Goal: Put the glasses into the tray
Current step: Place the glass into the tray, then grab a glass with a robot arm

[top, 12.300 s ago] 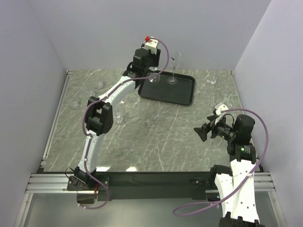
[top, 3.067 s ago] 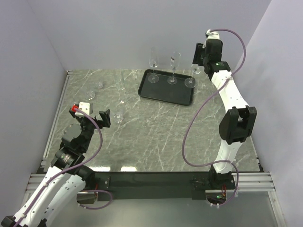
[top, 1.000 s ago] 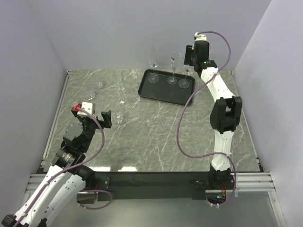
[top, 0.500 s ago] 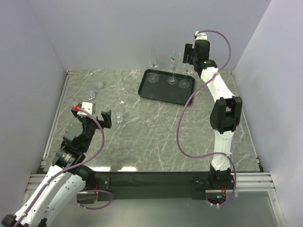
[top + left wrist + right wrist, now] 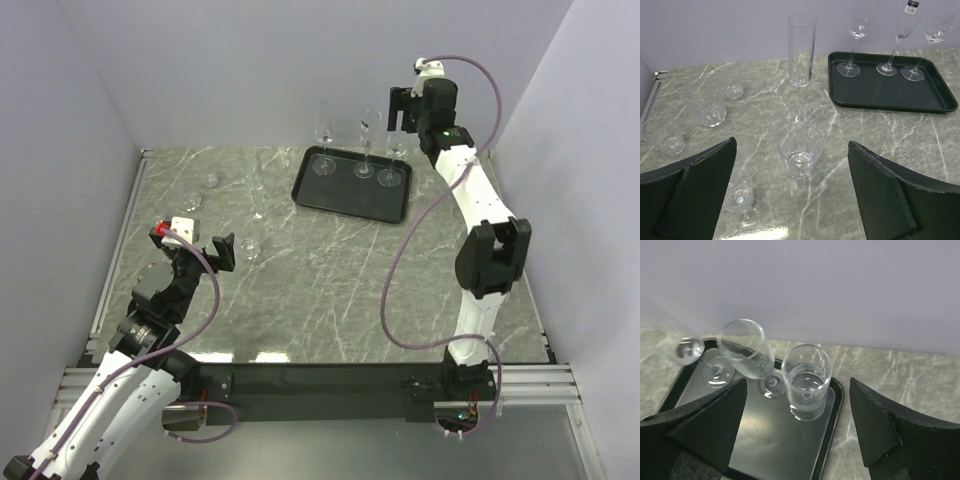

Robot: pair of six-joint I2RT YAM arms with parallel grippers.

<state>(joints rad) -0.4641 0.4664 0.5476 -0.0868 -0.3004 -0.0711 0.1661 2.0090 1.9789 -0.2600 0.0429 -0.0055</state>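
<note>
Nearest, at about eight o'clock on the marble table [image 5: 330,290], the left gripper [image 5: 218,250] is hanging with its jaws spread wide and nothing between them. It is pointing toward the loose glasses, which reads as lining up for a pick. Just ahead, at roughly nine to ten o'clock, the glasses not yet moved are standing upright on the marble. A faceted tumbler [image 5: 800,152] is sitting straight in front, a very small glass [image 5: 738,196] at its seven o'clock and a tall flute [image 5: 801,50] just behind it. Three short tumblers [image 5: 707,105] are standing off toward ten o'clock. They are standing apart from each other, so the jaws are getting room to close around one alone.

Farther off, at about one o'clock, the tray [image 5: 345,200] is carrying three stemmed glasses [image 5: 363,170] in a row along its far edge, leaving the near half free for the rest. At the right end of that row the right gripper [image 5: 397,112] is hovering with its jaws wide, backed clear of a wine glass [image 5: 806,372], touching neither wall. I judge that it has released a glass set down on the tray.
</note>
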